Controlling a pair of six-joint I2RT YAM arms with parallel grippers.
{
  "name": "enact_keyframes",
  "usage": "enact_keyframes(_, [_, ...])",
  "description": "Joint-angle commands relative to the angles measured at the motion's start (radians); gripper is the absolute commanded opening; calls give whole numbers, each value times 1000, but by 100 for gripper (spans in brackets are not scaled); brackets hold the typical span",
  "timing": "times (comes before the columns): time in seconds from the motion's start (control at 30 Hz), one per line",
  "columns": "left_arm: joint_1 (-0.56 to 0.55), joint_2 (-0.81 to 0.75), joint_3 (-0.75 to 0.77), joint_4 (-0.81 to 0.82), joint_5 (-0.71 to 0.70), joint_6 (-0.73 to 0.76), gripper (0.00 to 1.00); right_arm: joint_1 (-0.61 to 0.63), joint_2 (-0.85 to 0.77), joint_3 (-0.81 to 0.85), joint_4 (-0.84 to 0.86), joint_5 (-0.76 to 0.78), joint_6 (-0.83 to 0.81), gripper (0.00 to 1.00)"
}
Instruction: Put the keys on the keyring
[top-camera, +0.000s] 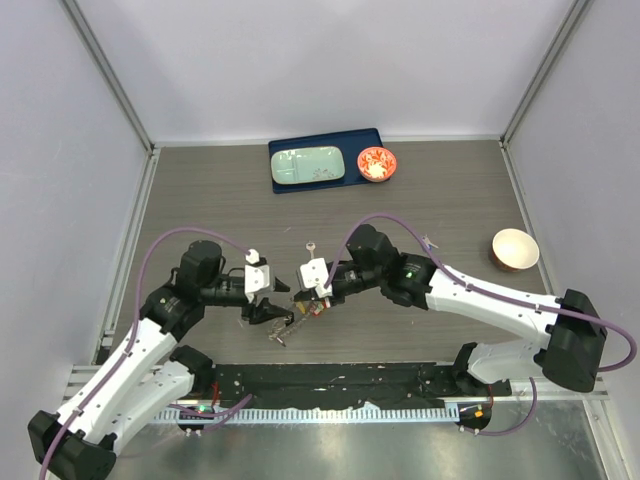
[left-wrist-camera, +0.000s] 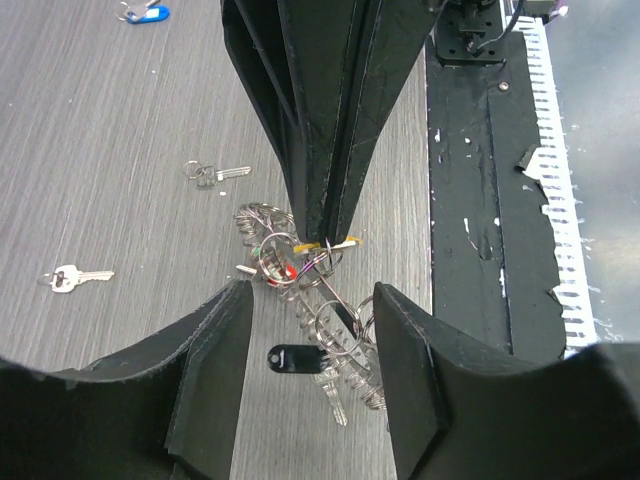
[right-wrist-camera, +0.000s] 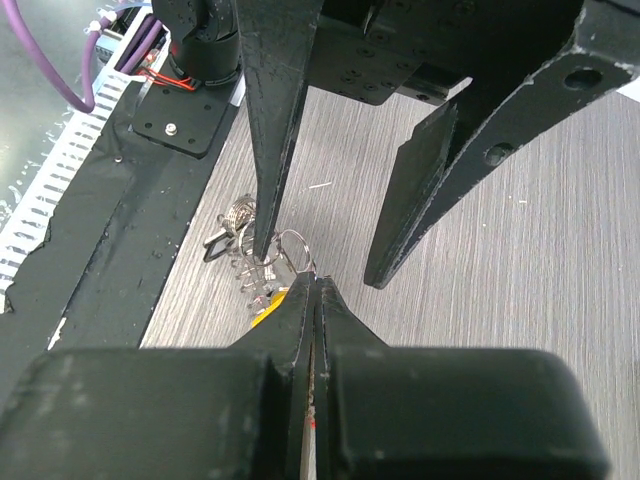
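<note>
Left fingers (left-wrist-camera: 212, 380) stood apart, straddling wide thin metal keyring (left-wrist-camera: 345, 335) fringed with silver keys, held above grey wood-grain table (left-wrist-camera: 100, 130). Right fingers (left-wrist-camera: 330, 120) pressed together at yellow-orange key head (left-wrist-camera: 337, 243) by ring. Beyond, plain silver key (left-wrist-camera: 78, 277) and blue-headed key (left-wrist-camera: 148, 13) lay loose: both still unthreaded.

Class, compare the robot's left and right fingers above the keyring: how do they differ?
The left gripper has its fingers apart; the right gripper has them pressed shut. The left gripper grips nothing; the right gripper pinches a yellow piece. Both are black and meet over the keyring.
</note>
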Motion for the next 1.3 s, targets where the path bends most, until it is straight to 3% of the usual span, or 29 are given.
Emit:
enact_keyframes(0.0, [2, -27, -14, 52, -8, 2, 55, 3, -54, 47, 52, -24, -3, 1])
enact_keyframes(0.53, [3, 22, -6, 106, 90, -35, 49, 3, -54, 50, 53, -63, -3, 1])
enact_keyframes(0.77, [3, 24, -9, 104, 104, -45, 27, 3, -57, 50, 53, -57, 0, 1])
enact_keyframes(0.87, [3, 19, -15, 98, 89, -47, 24, 3, -60, 48, 55, -47, 0, 1])
enact_keyframes(1.27, [3, -14, -31, 104, 64, -65, 26, 2, -94, 31, 67, -16, 12, 1])
